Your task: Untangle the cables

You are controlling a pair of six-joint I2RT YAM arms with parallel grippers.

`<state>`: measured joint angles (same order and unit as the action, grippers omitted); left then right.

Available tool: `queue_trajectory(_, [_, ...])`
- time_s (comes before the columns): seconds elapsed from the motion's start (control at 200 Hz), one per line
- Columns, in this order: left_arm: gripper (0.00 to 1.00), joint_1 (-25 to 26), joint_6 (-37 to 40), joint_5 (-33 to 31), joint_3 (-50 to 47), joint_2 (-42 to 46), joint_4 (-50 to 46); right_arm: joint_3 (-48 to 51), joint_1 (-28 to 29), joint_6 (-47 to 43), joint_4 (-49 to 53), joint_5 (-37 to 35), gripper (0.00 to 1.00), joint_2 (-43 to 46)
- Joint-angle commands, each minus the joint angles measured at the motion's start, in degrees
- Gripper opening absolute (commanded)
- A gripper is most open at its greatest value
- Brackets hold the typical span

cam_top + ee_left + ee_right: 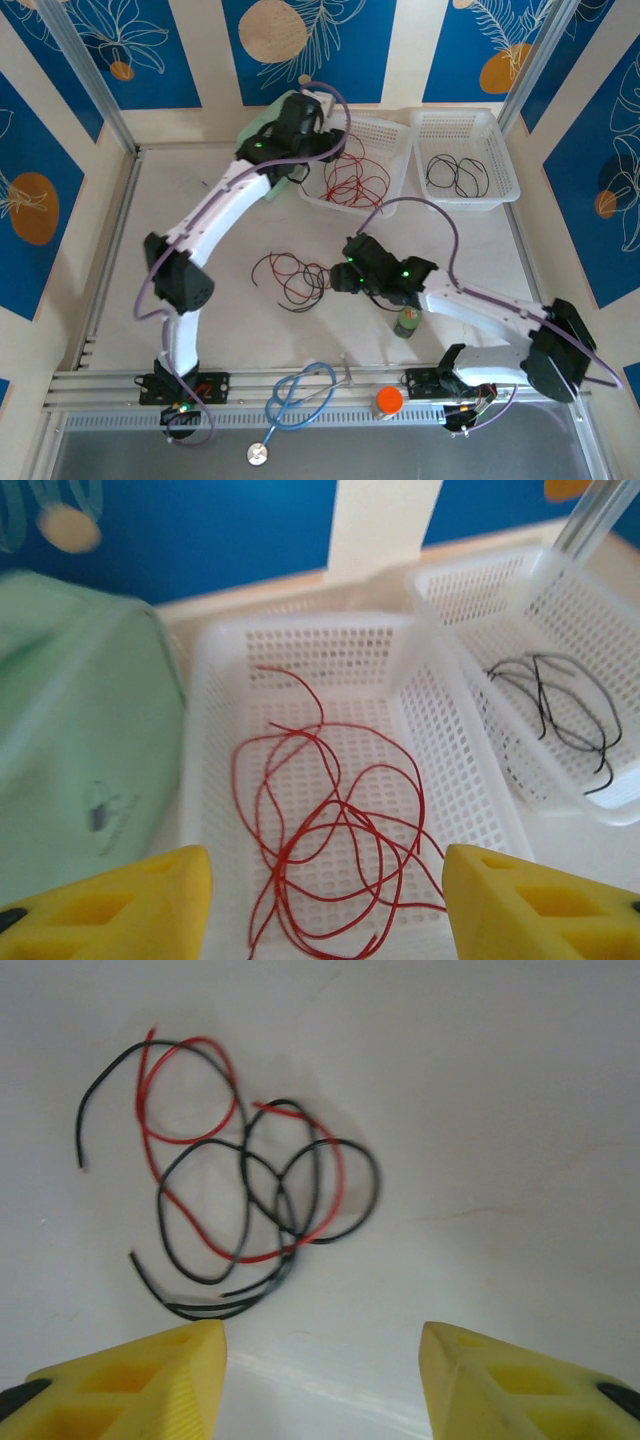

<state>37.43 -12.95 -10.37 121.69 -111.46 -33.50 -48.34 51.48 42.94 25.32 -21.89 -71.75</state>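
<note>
your left pincer [325, 905] hangs spread over the red cables [335, 825] in their basket [203, 760], black cables [560, 715] sorted beside; your right pincer [320, 1365], spread too, hovers over the tangle [245, 1195] on the tabletop [500, 1110], likely lining up a pick.

Red cable [330, 830] lies in a white, lattice-holed basket [205, 780], black cable [560, 705] in a second white basket [480, 590]. On the white table [500, 1110], red and black wires [245, 1180] intertwine. The wall panels [160, 30] are blue with white leaves and orange discs; the stethoscope [297, 398] is blue.
</note>
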Motion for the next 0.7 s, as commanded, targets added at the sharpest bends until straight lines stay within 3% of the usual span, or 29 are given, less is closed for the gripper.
queue_trajectory(0.0, [0.64,0.18,0.42,-4.27,-9.21,7.97,-1.54,-4.11,1.79,1.91,-3.41,3.85,0.51,-6.27])
queue_trajectory(0.33, [0.69,-0.3,-4.67,-7.2,-36.03,32.68,-0.34,-15.85,2.54,2.02,-1.15,6.25,0.36,-25.35])
queue_trajectory(0.695, [0.7,-0.52,-8.44,-9.32,-49.46,46.68,-3.23,-20.79,2.54,1.61,-0.28,4.98,0.28,-35.42])
